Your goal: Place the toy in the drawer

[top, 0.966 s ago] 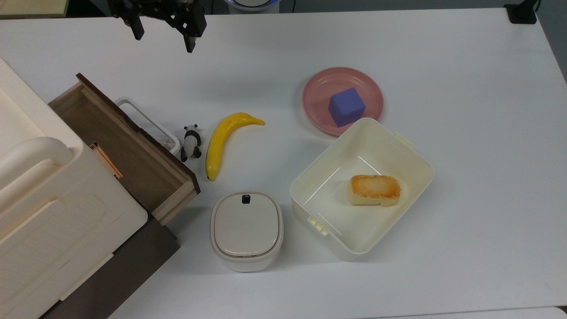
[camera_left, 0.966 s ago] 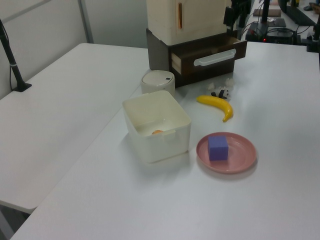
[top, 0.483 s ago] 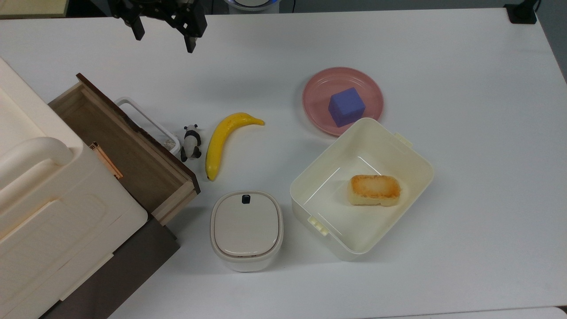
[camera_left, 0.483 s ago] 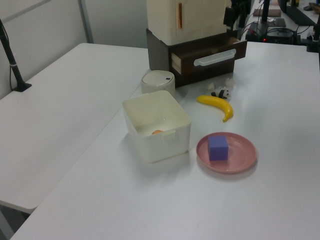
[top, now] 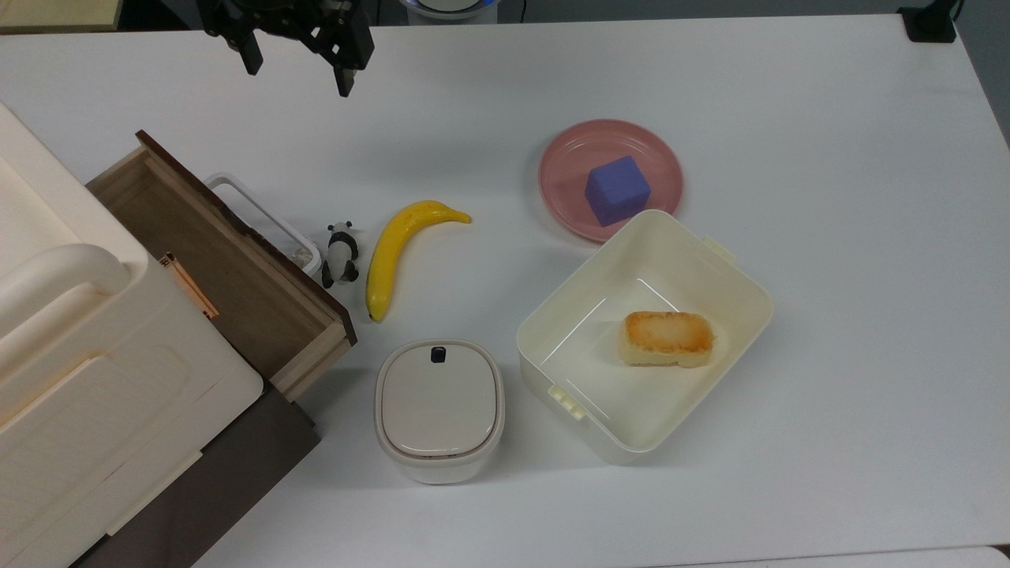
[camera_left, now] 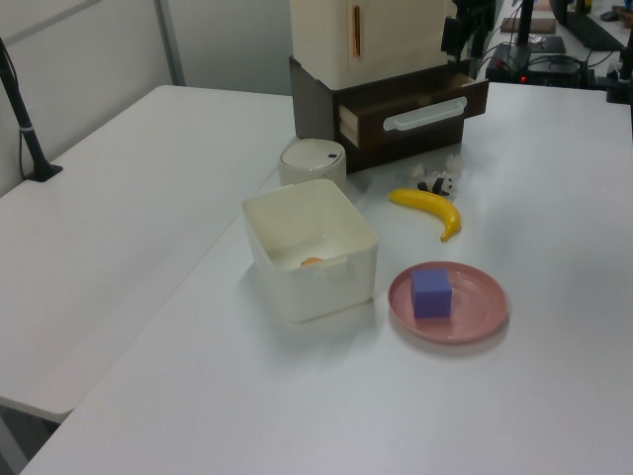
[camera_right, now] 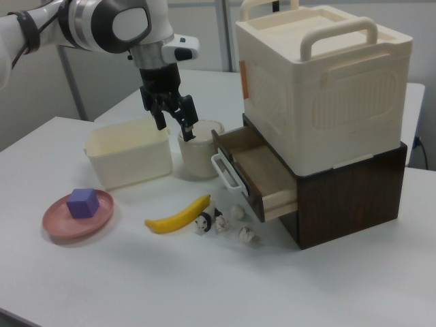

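Toy: the panda toy (top: 341,254) lies on the table (top: 828,237), between the banana (top: 398,251) and the white handle (top: 264,217) of the drawer (top: 229,264), just beside both.
Long axis: in the top view it runs roughly top to bottom.
Gripper: the gripper (top: 298,71) is high near the top view's upper edge, fingers wide apart, holding nothing.
Direction: from the gripper the toy is well apart, toward the top view's bottom and a little right.
Drawer: pulled open, inside looks bare.
Next move, my judgement: travel over the toy, then descend.
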